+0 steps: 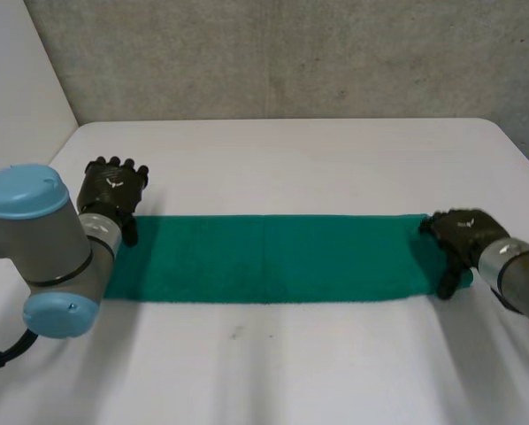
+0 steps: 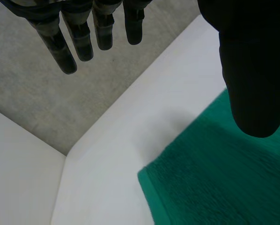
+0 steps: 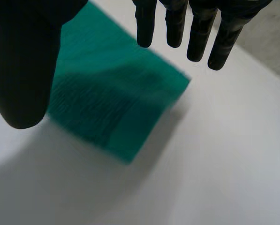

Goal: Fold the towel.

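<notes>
One white table (image 1: 291,159) carries one green towel (image 1: 273,258), folded lengthwise into a long strip across its middle. Two black hands are at the strip's ends: the left hand (image 1: 112,190) by the far left corner, the right hand (image 1: 459,235) over the right end. Both have straight, spread fingers and hold nothing.

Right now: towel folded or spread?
Folded lengthwise. The green towel lies flat as one long strip on the table, its ends apart; the left hand and right hand are open, one at each end.
</notes>
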`<state>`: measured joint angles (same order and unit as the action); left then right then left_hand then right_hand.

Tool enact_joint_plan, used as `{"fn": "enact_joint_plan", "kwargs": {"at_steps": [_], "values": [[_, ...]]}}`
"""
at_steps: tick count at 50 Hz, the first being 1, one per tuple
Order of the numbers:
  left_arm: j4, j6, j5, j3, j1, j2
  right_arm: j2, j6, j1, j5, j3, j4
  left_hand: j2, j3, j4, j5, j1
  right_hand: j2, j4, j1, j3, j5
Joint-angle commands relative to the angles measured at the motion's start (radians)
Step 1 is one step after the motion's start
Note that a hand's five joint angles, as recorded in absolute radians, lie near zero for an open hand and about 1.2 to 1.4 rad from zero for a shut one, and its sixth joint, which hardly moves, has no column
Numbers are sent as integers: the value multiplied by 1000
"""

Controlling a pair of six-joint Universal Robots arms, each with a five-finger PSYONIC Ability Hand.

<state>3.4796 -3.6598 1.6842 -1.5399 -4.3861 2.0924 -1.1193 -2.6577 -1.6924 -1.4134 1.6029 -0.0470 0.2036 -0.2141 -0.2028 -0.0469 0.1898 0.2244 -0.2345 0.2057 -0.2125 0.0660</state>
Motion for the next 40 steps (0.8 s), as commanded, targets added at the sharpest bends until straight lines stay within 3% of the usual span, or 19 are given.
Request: {"fn": "enact_joint_plan", "kwargs": {"at_steps": [1, 6, 11, 14, 17, 21, 29, 33, 34, 40], "values": [[-1, 0, -1, -26, 7, 3, 39, 8, 69, 2, 32, 51, -29, 40, 28, 47, -15, 1170, -1159, 1188, -1181, 1153], [-1, 0, 0, -34, 11, -12, 41, 71, 114, -53, 15, 114, -29, 40, 28, 47, -15, 1172, -1162, 1191, -1184, 1156], [-1, 0, -1, -57, 11, -43, 4, 286, 146, -234, 5, 228, -29, 40, 28, 47, -15, 1172, -1162, 1191, -1184, 1156], [-1, 0, -3, -75, 10, -60, -4, 450, 161, -297, 3, 248, -29, 40, 28, 47, -15, 1172, -1162, 1191, -1184, 1156], [-1, 0, -3, -92, 11, -75, -7, 516, 161, -300, -6, 263, -29, 40, 28, 47, -15, 1172, -1162, 1191, -1184, 1156], [-1, 0, -1, -103, 11, -83, -28, 495, 88, -277, -34, 302, -29, 40, 28, 47, -15, 1172, -1162, 1191, -1184, 1156], [-2, 3, 5, -105, 19, -106, -37, 288, -226, -141, -149, 306, -29, 40, 28, 47, -15, 1172, -1162, 1191, -1184, 1156], [-4, 4, 6, -105, 22, -123, -31, 226, -366, -49, -190, 308, -29, 40, 28, 47, -15, 1172, -1162, 1191, -1184, 1156], [-4, 4, 6, -106, 22, -126, -11, 196, -468, 26, -217, 311, -29, 40, 28, 47, -15, 1172, -1162, 1191, -1184, 1156], [-7, 27, 6, -109, 33, -132, 124, 168, -602, 168, -268, 308, -29, 40, 28, 47, -15, 1172, -1162, 1191, -1184, 1156]]}}
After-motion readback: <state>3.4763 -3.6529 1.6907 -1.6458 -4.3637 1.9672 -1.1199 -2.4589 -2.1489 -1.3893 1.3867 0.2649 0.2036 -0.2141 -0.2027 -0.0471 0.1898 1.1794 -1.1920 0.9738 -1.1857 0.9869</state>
